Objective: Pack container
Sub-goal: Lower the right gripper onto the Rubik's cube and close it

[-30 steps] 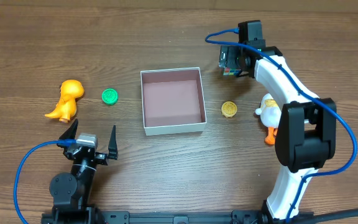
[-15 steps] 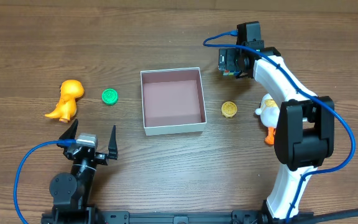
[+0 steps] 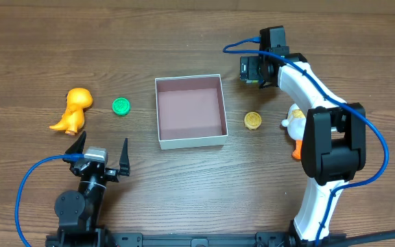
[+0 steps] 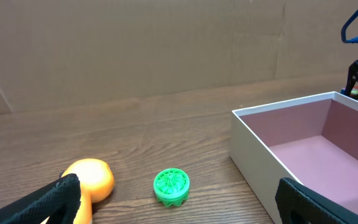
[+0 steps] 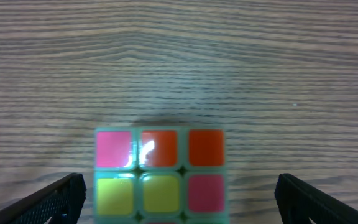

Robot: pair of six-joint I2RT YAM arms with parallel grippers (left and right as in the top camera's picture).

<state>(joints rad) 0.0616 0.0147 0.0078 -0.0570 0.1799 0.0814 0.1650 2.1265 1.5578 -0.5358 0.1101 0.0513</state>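
Lying open-topped, square shallow white-walled container (image 3: 190,110), pinkish-brown floor, left gripper (image 3: 103,140) wide, right gripper (image 5: 179,182) wide

Left gripper (image 3: 104,140) is parked near its base, jaws wide. Right arm (image 3: 308,84) is extended forward, right gripper (image 3: 252,69) jaws wide.

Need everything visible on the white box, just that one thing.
The box is square and shallow, with thin white walls that look like cardboard and a dull pinkish-brown floor. Its top is open and nothing lies inside. It sits flat on the wooden table, near the middle, turned slightly off square in the overhead view. Only the table touches it.
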